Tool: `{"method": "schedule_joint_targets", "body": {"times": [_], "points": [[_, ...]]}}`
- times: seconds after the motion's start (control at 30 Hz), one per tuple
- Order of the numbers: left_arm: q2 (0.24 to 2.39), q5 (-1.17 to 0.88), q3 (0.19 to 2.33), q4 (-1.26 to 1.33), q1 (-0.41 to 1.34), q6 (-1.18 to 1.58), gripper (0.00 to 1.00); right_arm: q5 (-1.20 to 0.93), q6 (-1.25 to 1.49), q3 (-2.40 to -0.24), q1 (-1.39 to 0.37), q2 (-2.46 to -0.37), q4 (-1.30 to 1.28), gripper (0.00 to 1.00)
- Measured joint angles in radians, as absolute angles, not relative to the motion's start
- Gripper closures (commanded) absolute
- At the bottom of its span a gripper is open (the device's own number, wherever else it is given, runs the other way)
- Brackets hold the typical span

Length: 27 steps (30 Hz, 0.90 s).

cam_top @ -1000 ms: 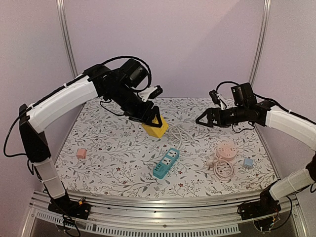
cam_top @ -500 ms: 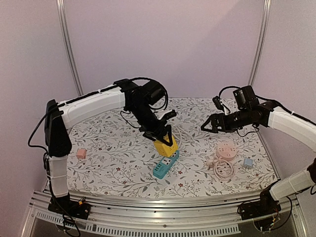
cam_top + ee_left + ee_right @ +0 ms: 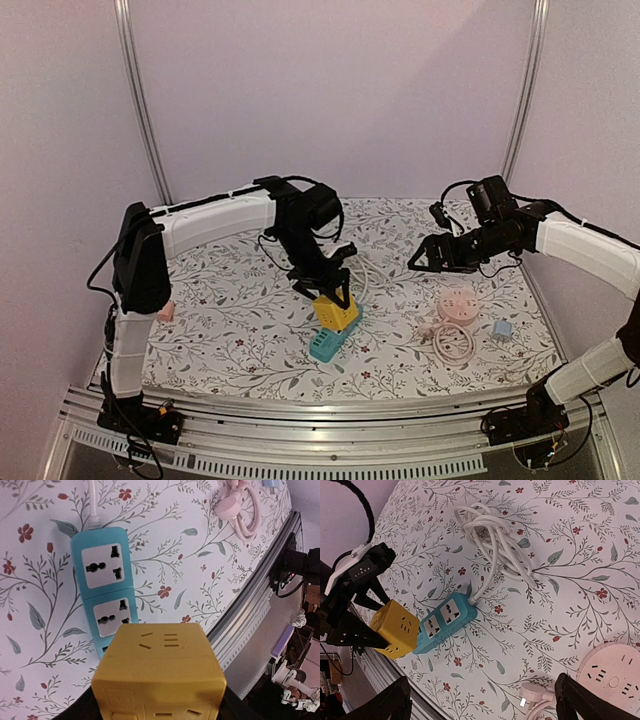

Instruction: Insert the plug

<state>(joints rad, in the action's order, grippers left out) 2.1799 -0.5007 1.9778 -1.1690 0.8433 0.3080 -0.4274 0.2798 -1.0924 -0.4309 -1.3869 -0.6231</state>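
Left hand (image 3: 331, 298), clamped on the yellow cube plug (image 3: 338, 316), holds it over the near end of the teal power strip (image 3: 325, 347) on the tabletop (image 3: 230, 330), seemingly not yet seated; right hand (image 3: 420, 262) hangs wide, empty.

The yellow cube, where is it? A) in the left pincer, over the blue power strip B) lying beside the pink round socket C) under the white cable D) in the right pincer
A: the left pincer grips the yellow cube right over the near end of the blue power strip.
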Motion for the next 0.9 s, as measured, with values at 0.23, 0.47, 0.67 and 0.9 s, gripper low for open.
{"method": "schedule_joint_targets", "body": {"times": [0.23,0.47,0.67,0.9], "points": [[2.181,-0.471,1.981,-1.188,0.832,0.328,1.00,-0.428,0.284,-1.092,-0.431,-1.386,-0.630,0.01],[2.181,-0.456,1.981,-1.186,0.830,0.347,1.00,-0.429,0.287,-1.085,-0.431,-1.364,-0.633,0.01],[2.201,-0.452,1.981,-1.168,0.830,0.353,1.00,-0.436,0.301,-1.081,-0.431,-1.362,-0.632,0.01],[2.227,-0.425,1.981,-1.164,0.829,0.352,1.00,-0.443,0.312,-1.059,-0.431,-1.354,-0.632,0.01]]}}
